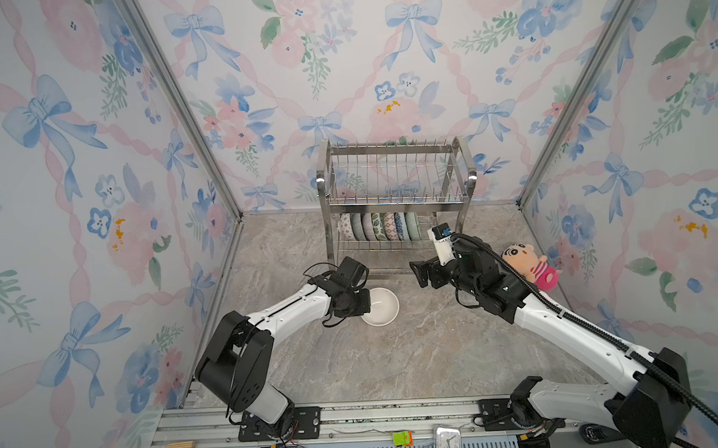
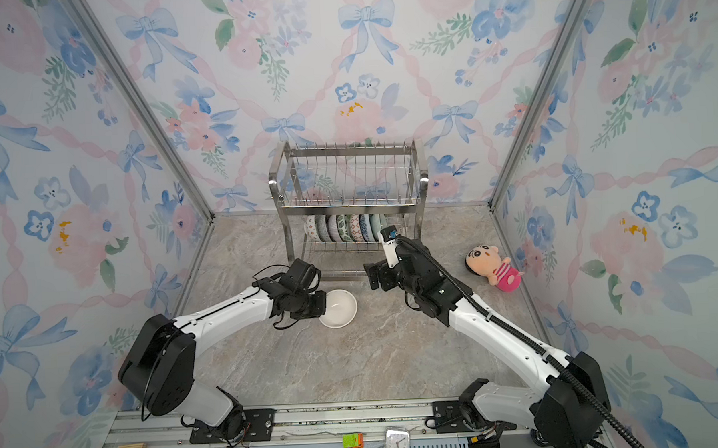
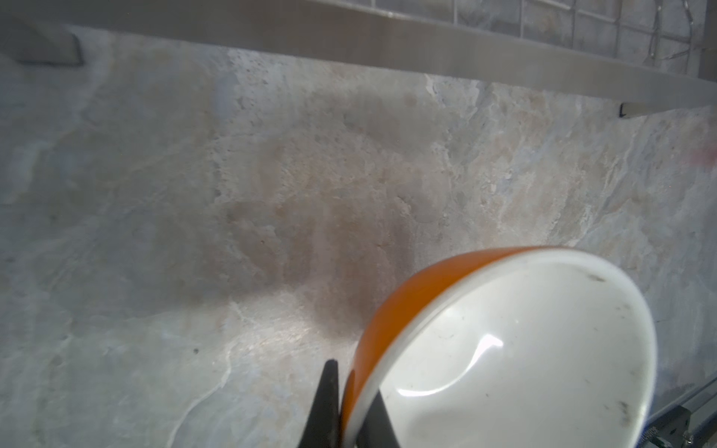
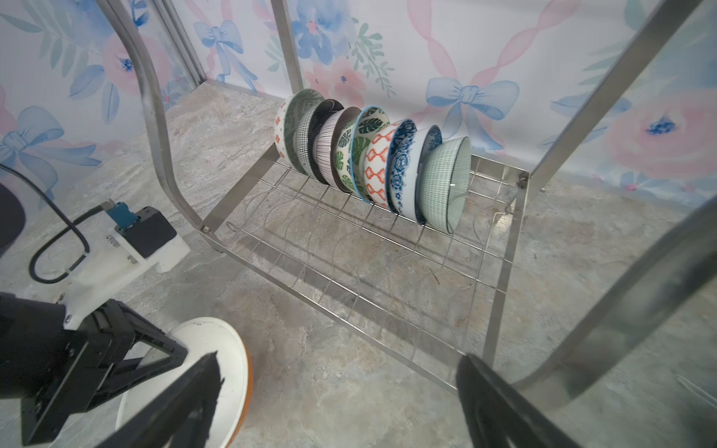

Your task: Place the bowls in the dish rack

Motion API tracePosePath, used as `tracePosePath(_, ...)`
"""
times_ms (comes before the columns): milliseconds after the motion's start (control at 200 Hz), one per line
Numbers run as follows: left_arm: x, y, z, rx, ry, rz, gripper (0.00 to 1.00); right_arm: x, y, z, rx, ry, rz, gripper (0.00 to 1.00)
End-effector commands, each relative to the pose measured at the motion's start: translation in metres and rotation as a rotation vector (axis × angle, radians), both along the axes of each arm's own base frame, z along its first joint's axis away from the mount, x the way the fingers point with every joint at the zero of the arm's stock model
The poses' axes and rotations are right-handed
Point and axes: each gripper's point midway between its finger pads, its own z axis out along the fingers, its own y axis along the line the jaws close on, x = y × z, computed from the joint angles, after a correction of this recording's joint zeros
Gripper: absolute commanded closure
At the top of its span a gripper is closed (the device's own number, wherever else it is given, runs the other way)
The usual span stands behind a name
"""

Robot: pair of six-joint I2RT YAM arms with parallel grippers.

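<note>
The left fingers (image 3: pixel 326 407) pinch the orange bowl's (image 3: pixel 504 349) rim. The right fingers (image 4: pixel 186 399) are wide apart, holding nothing, near the rack (image 1: pixel 391 148). Other bowls (image 4: pixel 388 155) stand low in it.

Setting: robot test cell, dressed as a home kitchen. Evidence: floral wallpaper panels (image 1: pixel 342 67) are held in bare aluminium posts (image 1: pixel 183 106); a marble-look counter (image 1: pixel 397 365) is walled on three sides; left arm (image 1: pixel 290 309) and right arm (image 1: pixel 570 332) are bolted to a rail (image 1: pixel 357 412) at its front edge; a rack (image 1: pixel 391 148) of bowls (image 1: pixel 378 226) and a doll (image 1: pixel 525 263) are set out.
</note>
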Motion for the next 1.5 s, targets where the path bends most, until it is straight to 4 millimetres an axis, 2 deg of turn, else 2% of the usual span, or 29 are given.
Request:
tracePosePath(0,0.017,-0.022,0.014,-0.024,-0.061,-0.003,1.0,-0.008,-0.009,-0.008,-0.003,0.037,-0.003,0.03)
tracePosePath(200,0.022,-0.045,0.007,-0.018,-0.049,-0.053,0.98,-0.009,-0.012,-0.014,0.0,0.051,-0.007,0.03)
tracePosePath(350,0.023,-0.053,-0.001,-0.002,-0.039,-0.082,0.96,-0.011,-0.013,-0.016,0.004,0.055,-0.007,0.03)
tracePosePath(445,0.024,-0.052,-0.005,0.012,-0.041,-0.085,0.94,-0.012,-0.013,-0.015,0.005,0.052,-0.008,0.03)
tracePosePath(530,0.024,-0.051,-0.008,0.023,-0.038,-0.085,0.89,-0.012,-0.013,-0.014,0.008,0.05,-0.008,0.03)
tracePosePath(670,0.022,-0.05,-0.014,0.037,-0.031,-0.09,0.88,-0.012,-0.012,-0.015,0.012,0.054,-0.005,0.03)
tracePosePath(1040,0.027,-0.051,-0.005,0.04,-0.06,-0.094,0.72,-0.016,-0.009,-0.016,0.027,0.065,0.003,0.03)
tracePosePath(1115,0.03,-0.048,0.002,0.052,-0.081,-0.094,0.65,-0.017,-0.008,-0.017,0.021,0.07,0.007,0.04)
tracePosePath(1205,0.034,-0.038,0.018,0.057,-0.121,-0.08,0.46,-0.021,-0.005,-0.022,0.007,0.08,0.014,0.03)
tracePosePath(1435,0.043,0.013,0.061,-0.041,-0.175,0.017,0.03,-0.034,0.013,-0.041,-0.011,0.115,0.038,0.04)
tracePosePath(1495,0.043,0.027,0.073,-0.067,-0.2,0.032,0.02,-0.037,0.022,-0.046,-0.018,0.125,0.045,0.03)
